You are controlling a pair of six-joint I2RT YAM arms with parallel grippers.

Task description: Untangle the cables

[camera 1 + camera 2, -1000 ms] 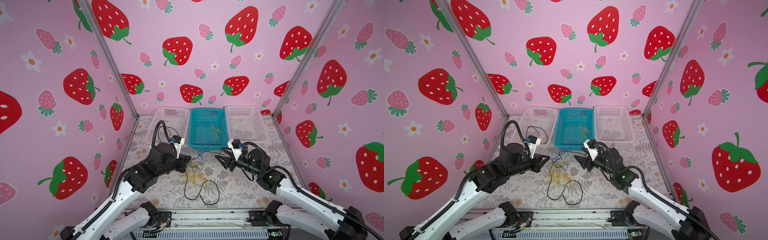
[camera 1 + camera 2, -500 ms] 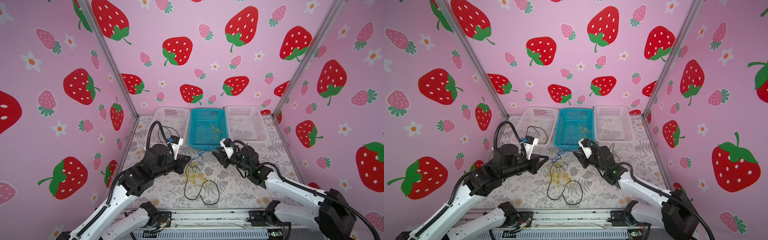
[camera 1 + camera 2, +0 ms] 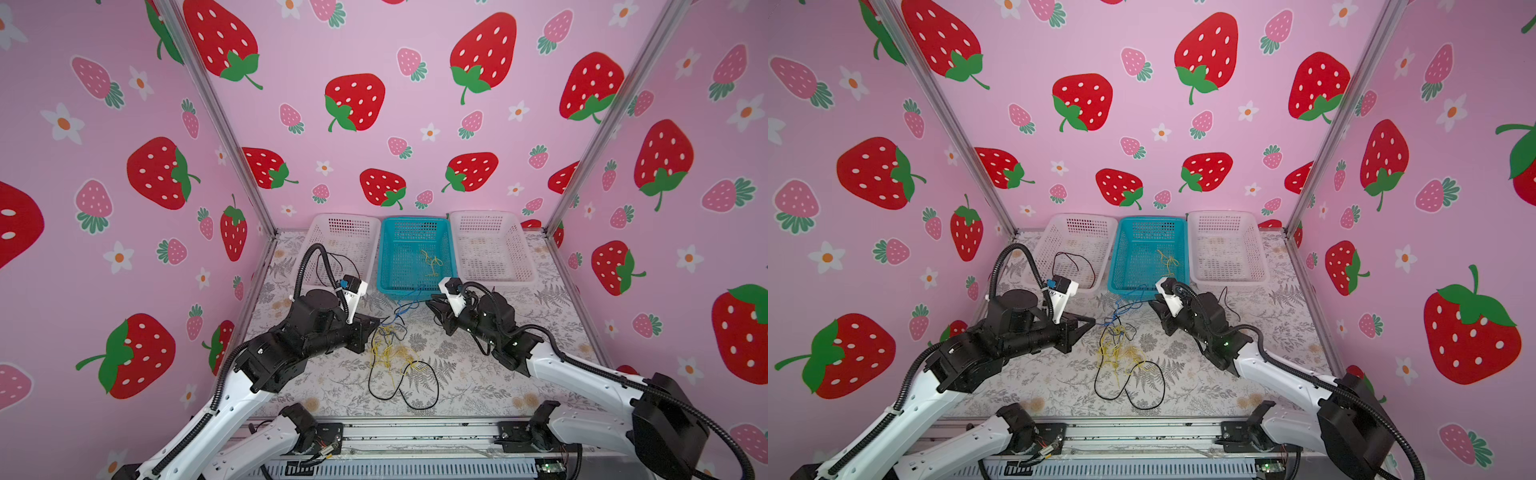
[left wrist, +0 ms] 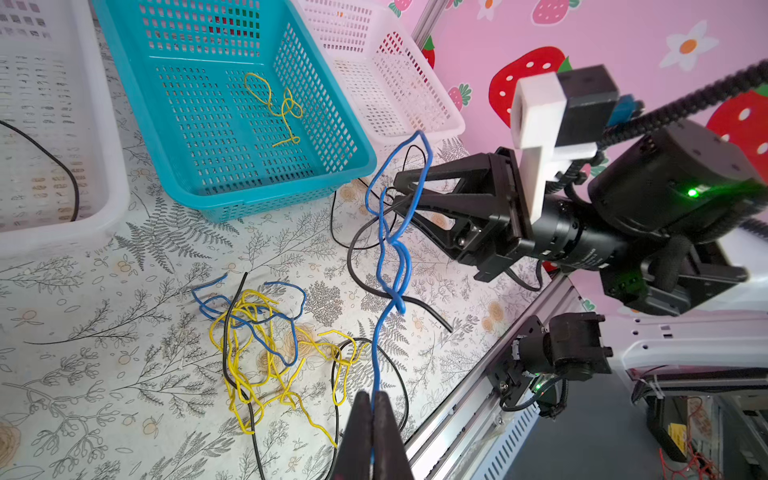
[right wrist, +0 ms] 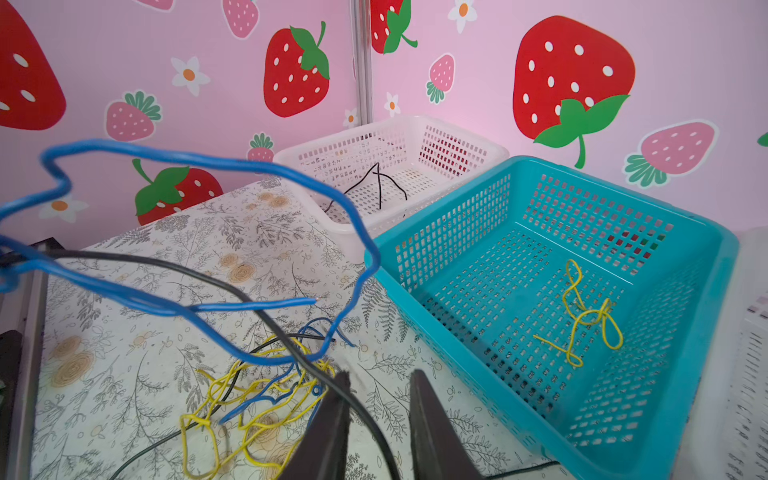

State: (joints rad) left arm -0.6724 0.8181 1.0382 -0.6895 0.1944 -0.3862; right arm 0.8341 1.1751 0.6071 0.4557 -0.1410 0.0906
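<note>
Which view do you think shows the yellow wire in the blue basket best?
The right wrist view: the yellow wire is close and large, its loops distinct. The left wrist view shows it smaller; in both top views it is a tiny squiggle.

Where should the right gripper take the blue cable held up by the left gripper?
Probably on the open loop of the blue cable, above its twist, raised just before the right gripper. Come from the right arm's side, fingers across the strand: there it is clear of the tangle.
</note>
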